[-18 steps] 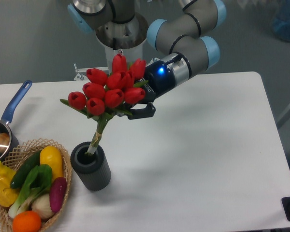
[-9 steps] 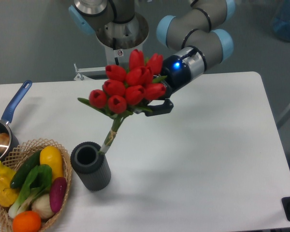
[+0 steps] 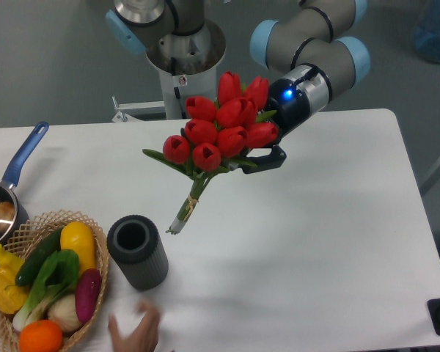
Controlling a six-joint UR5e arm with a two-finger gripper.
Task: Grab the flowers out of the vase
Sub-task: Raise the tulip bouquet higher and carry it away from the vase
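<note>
The flowers, red tulips with green leaves and a pale tied stem bundle, hang tilted in the air above the table. Their stem tips end just right of and above the vase, clear of its mouth. The vase is a dark grey ribbed cup standing upright and empty near the front left. My gripper is shut on the flowers just under the blooms, its dark finger showing at the bunch's right side; the other finger is hidden behind the tulips.
A wicker basket of vegetables sits at the front left beside the vase. A blue-handled steel pot stands at the left edge. A person's hand reaches in at the bottom edge, just below the vase. The robot base is behind.
The gripper has carried the flowers up and to the right; the stems have come fully out of the vase. A hand has appeared at the bottom edge.
</note>
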